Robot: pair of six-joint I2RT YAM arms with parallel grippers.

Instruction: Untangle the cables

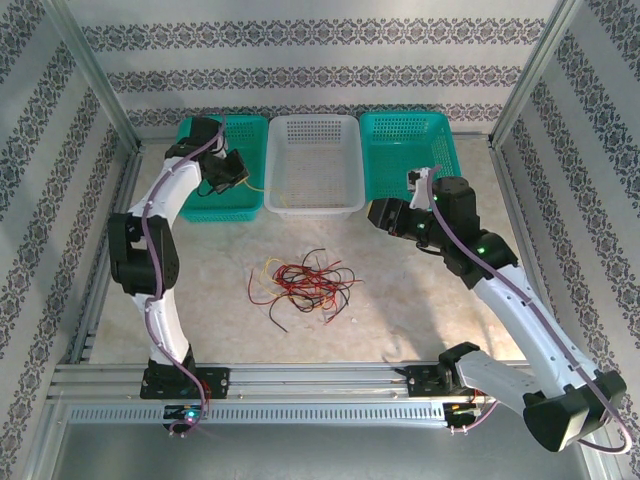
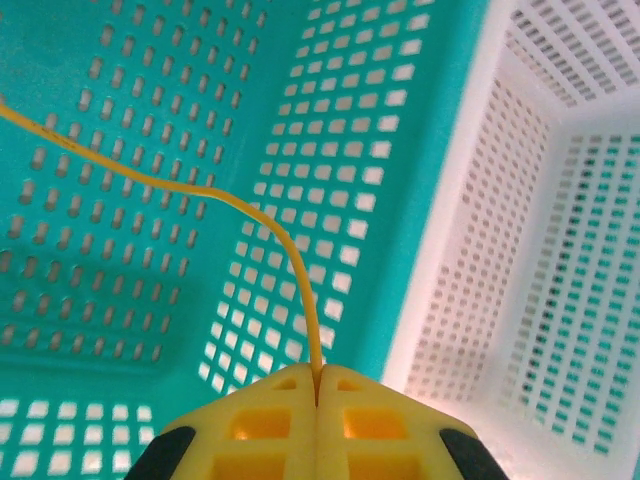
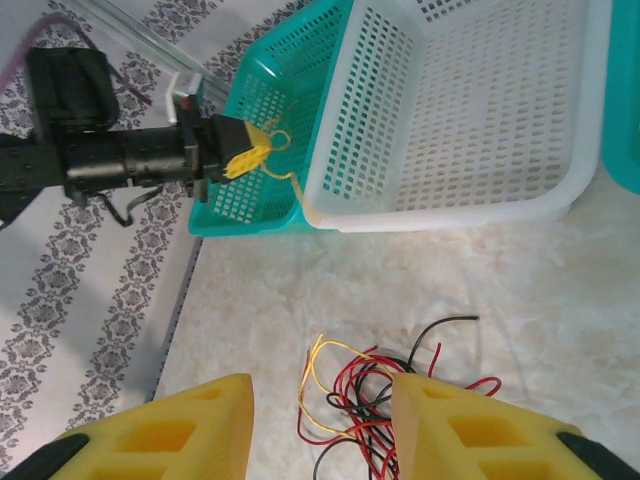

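Observation:
A tangle of red, black and yellow cables (image 1: pixel 305 280) lies on the marble table top, and it shows again as the cables (image 3: pixel 370 400) in the right wrist view. My left gripper (image 1: pixel 238 170) hovers over the left teal basket (image 1: pixel 212 208), shut on a single yellow cable (image 2: pixel 200 190) that runs out from between its closed yellow fingertips. From the right wrist view, that left gripper (image 3: pixel 245 155) trails the yellow cable (image 3: pixel 287 178) toward the white basket's corner. My right gripper (image 1: pixel 382 215) is open, raised above the table to the right of the tangle, its fingers (image 3: pixel 190 430) holding nothing.
A white basket (image 1: pixel 315 208) stands between the left teal basket and a second teal basket (image 1: pixel 440 135) along the back. Aluminium frame rails border the table on the left, right and near edges. Patterned walls enclose the cell.

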